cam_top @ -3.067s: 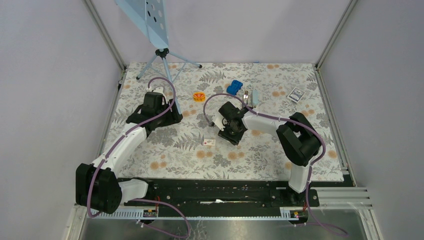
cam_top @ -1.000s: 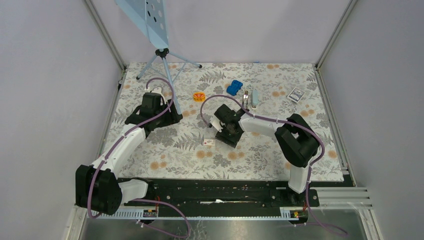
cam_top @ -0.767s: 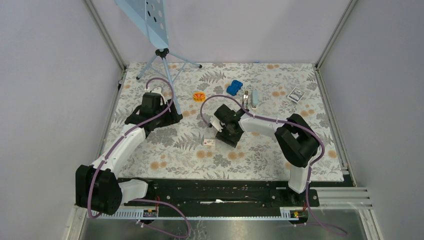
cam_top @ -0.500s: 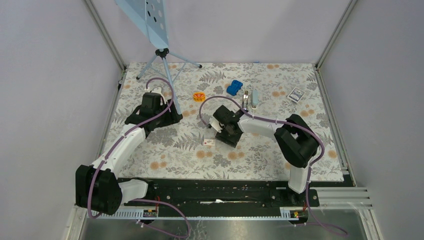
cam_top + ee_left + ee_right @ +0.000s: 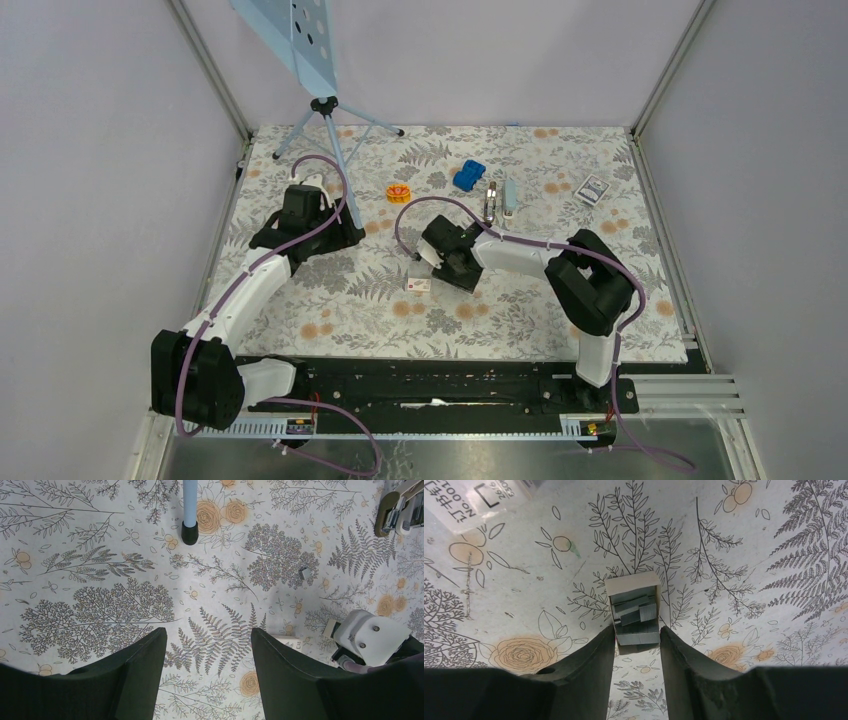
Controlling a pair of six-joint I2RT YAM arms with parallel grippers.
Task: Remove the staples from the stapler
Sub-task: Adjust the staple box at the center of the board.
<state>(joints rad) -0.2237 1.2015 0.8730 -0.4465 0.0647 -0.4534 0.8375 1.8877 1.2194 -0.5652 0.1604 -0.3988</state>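
Note:
Grey staples (image 5: pixel 636 612) lie as short strips in a small open white tray (image 5: pixel 631 584) on the flowered cloth. My right gripper (image 5: pixel 636 637) has both fingertips pressed against the sides of that tray's near end. From above, the right gripper (image 5: pixel 432 266) is low over the cloth beside the small white box (image 5: pixel 418 285). The stapler (image 5: pixel 500 197) lies swung open behind it, its metal rail beside its pale top. My left gripper (image 5: pixel 209 632) hangs open over bare cloth. A tiny grey metal bit (image 5: pixel 303 572) lies alone on the cloth.
The printed white box (image 5: pixel 479 500) sits just ahead and left of the tray. A blue toy car (image 5: pixel 468 176), an orange ring (image 5: pixel 399 193) and a small dark card (image 5: pixel 594 189) lie at the back. A tripod (image 5: pixel 325 110) stands back left, one foot (image 5: pixel 189 532) near my left gripper.
My right gripper has shifted left toward the small white box and its jaws have narrowed onto the tray. The left arm has not moved.

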